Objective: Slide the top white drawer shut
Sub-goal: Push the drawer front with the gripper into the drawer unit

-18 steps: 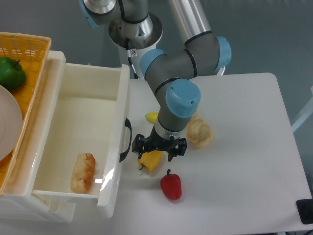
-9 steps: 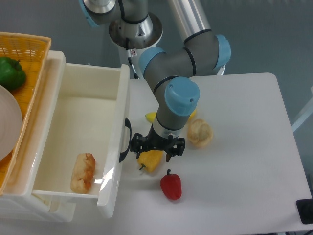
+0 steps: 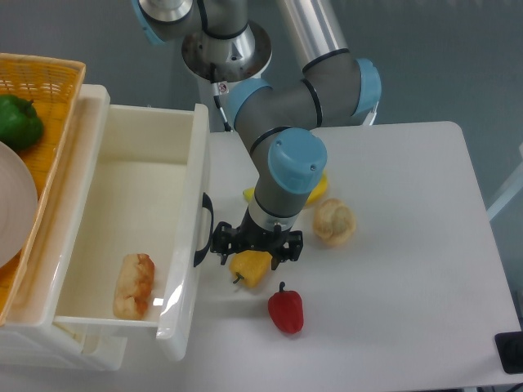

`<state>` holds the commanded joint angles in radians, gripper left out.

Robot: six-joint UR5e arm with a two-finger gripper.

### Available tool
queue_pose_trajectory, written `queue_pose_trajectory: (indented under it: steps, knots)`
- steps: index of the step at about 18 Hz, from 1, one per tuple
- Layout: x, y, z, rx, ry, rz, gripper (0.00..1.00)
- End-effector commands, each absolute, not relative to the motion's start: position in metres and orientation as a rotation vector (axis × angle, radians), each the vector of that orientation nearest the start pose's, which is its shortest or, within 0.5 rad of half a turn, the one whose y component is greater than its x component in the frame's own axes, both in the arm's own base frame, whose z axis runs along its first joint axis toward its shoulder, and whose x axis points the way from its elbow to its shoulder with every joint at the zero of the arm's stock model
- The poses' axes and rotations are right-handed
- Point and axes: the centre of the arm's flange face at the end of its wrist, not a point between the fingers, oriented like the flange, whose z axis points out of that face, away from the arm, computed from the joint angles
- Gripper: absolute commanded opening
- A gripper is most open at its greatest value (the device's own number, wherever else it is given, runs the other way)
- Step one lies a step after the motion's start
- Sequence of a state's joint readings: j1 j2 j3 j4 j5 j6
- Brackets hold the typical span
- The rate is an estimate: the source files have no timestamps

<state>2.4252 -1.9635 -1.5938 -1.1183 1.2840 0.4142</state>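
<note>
At table's left edge, top white drawer (image 3: 122,237) sits directly left of gripper (image 3: 256,242), fingers spread wide, touching its handle.

Orange basket (image 3: 49,73) cut off left; hand (image 3: 256,243) fingertips indistinct.
</note>
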Motion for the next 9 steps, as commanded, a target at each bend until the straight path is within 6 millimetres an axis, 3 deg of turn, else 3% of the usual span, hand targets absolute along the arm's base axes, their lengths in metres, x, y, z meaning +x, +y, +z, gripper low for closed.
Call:
queue_pose_trajectory:
  steps: [9]
  knots:
    - [-0.353, 0.538, 0.309, -2.854, -0.613, -0.319, 1.00]
